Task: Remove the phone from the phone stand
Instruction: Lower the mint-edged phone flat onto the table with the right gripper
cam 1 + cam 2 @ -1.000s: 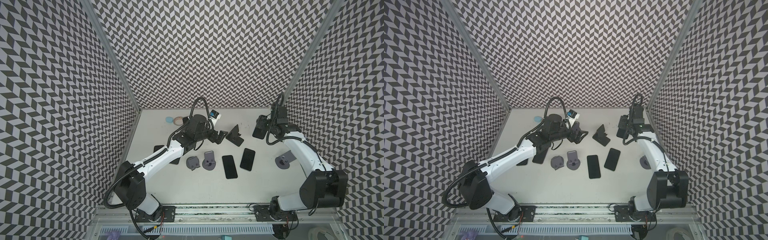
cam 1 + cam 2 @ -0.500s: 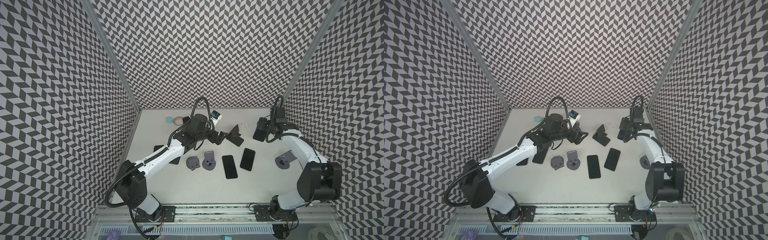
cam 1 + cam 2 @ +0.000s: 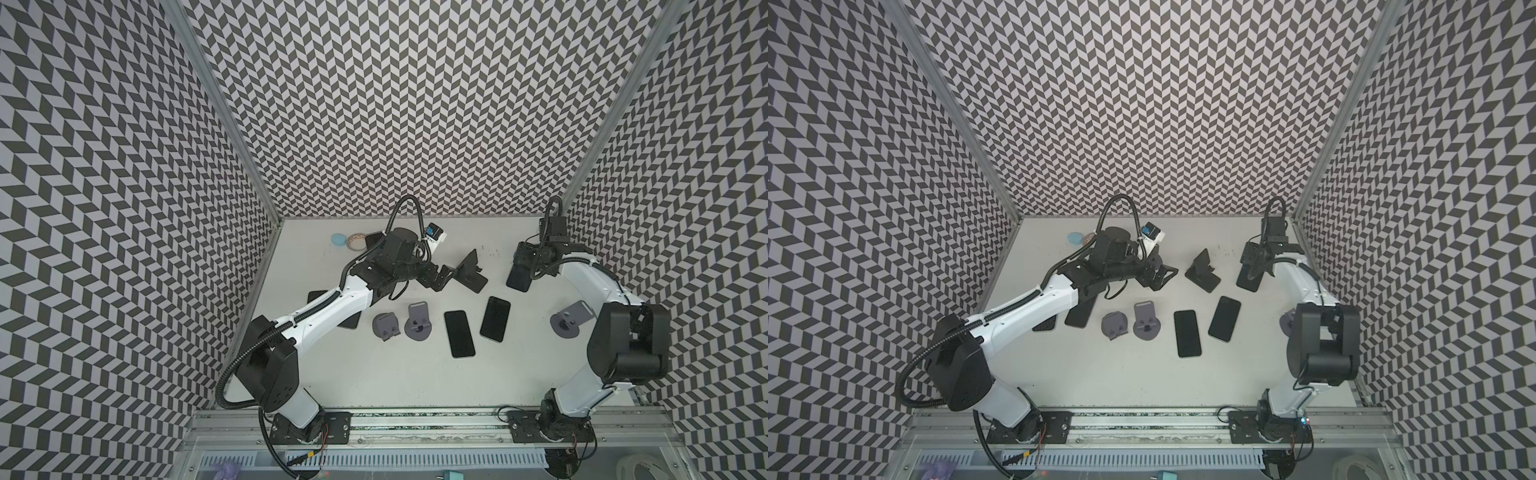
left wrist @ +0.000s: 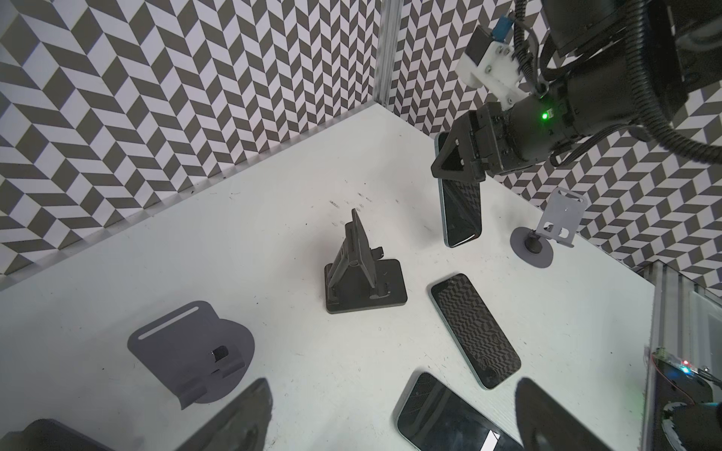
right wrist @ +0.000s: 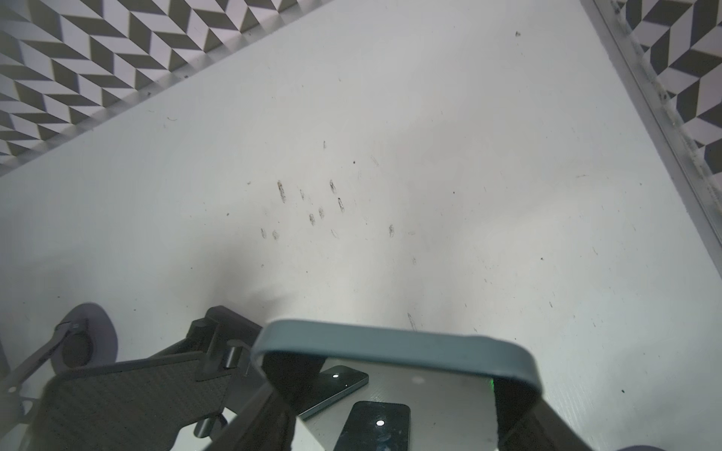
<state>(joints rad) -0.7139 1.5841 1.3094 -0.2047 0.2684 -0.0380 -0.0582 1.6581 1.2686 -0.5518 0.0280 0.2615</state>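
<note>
Under right gripper (image 4: 459, 172), left wrist view: phone (image 4: 461, 213)

Nothing written can be read anywhere: no brand, number or sign. The blue label (image 3: 434, 229) on the left arm's wrist camera mount is too small to make out in both top views. The flat phone (image 4: 474, 330) on the bench (image 4: 273, 164) shows only a reflected chevron pattern on its screen.
</note>
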